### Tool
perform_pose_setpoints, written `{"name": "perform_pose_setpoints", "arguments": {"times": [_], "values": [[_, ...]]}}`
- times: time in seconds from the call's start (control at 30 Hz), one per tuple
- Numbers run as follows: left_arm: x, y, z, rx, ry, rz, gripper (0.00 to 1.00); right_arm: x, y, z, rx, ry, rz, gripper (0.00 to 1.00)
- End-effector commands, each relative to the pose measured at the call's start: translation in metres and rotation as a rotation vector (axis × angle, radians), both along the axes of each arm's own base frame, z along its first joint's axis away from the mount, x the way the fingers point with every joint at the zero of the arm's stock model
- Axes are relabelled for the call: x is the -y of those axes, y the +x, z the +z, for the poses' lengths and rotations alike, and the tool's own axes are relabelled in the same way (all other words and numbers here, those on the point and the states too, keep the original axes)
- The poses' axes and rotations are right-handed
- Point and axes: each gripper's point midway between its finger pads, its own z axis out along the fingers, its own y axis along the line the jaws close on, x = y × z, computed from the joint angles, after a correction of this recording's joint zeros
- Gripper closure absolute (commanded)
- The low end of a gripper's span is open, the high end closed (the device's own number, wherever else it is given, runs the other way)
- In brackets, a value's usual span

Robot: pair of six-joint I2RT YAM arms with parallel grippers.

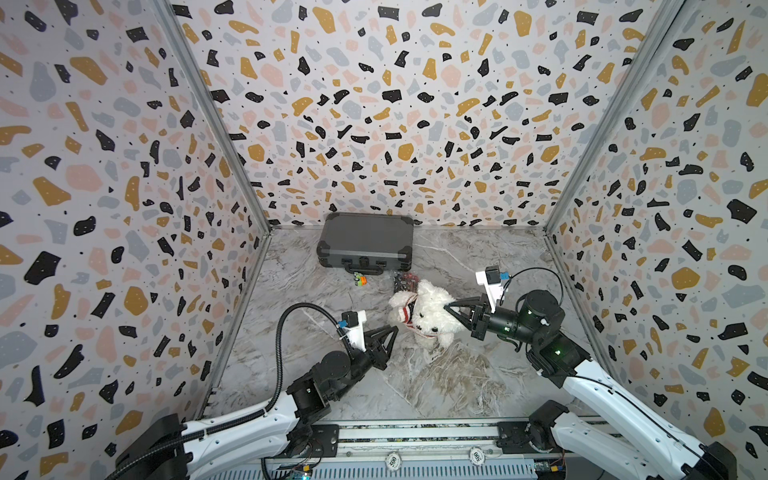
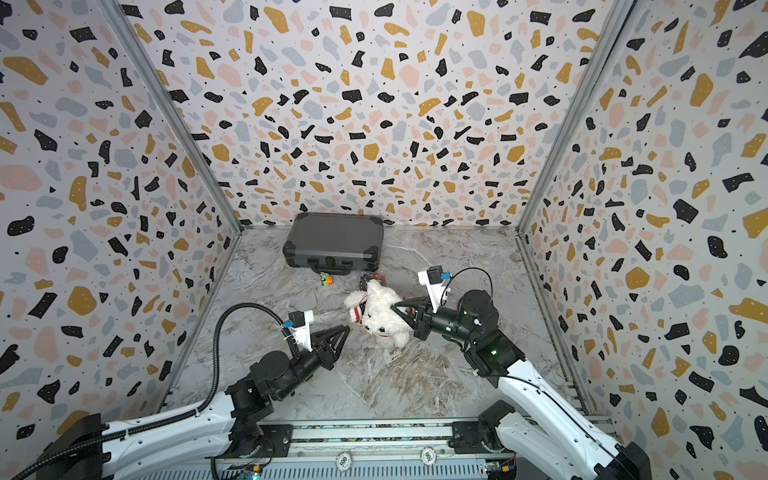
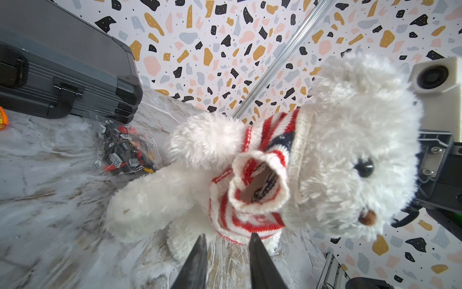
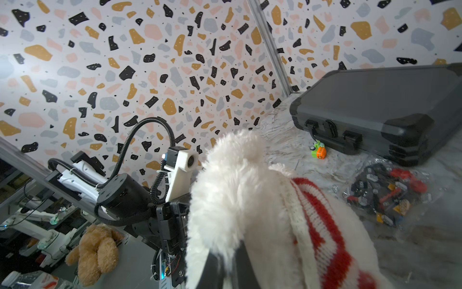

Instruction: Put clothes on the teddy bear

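The white fluffy teddy bear [image 1: 430,313] [image 2: 380,318] is held up over the marble floor in both top views. A red-and-white striped knitted sweater [image 3: 250,222] [image 4: 322,220] sits around its neck and chest. One sleeve [image 3: 260,182] stands out empty. My right gripper [image 1: 446,307] [image 4: 230,252] is shut on the fur of the bear's head, and white fluff [image 4: 237,200] covers its fingertips. My left gripper [image 1: 395,330] [image 3: 227,236] is open just short of the sweater's lower hem. Mostly bare floor shows between its fingers.
A shut grey case [image 1: 365,241] lies by the back wall. In front of it are a small orange-and-green toy [image 1: 359,279] and a clear bag of bricks [image 1: 405,282], right behind the bear. Patterned walls close three sides. A brown plush [image 4: 95,250] lies outside the cell.
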Motion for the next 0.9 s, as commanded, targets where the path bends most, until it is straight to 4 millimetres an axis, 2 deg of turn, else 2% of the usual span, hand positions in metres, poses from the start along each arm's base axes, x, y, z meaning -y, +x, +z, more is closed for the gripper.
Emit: {"name": "perform_pose_setpoints", "arguments": {"times": [0.0,0.13,0.27,0.57,0.73,0.87], "values": [[0.003,-0.004,-0.008,-0.019,0.006,-0.034,0.69,-0.001,-0.023,0.034,0.208,0.058,0.114,1.0],[0.015,-0.016,0.009,0.024,-0.049,-0.124,0.55,-0.004,-0.021,0.035,0.203,0.055,0.128,1.0],[0.025,-0.026,0.022,0.06,-0.044,-0.18,0.51,-0.004,-0.016,0.03,0.188,0.046,0.115,1.0],[0.023,-0.026,0.031,0.07,-0.031,-0.167,0.5,-0.002,-0.013,0.026,0.186,0.026,0.104,1.0],[0.016,-0.027,0.03,0.056,0.009,-0.152,0.31,-0.001,-0.012,0.024,0.191,0.01,0.102,1.0],[0.013,-0.023,0.038,0.058,0.042,-0.123,0.3,-0.001,-0.012,0.023,0.194,0.007,0.104,1.0]]}}
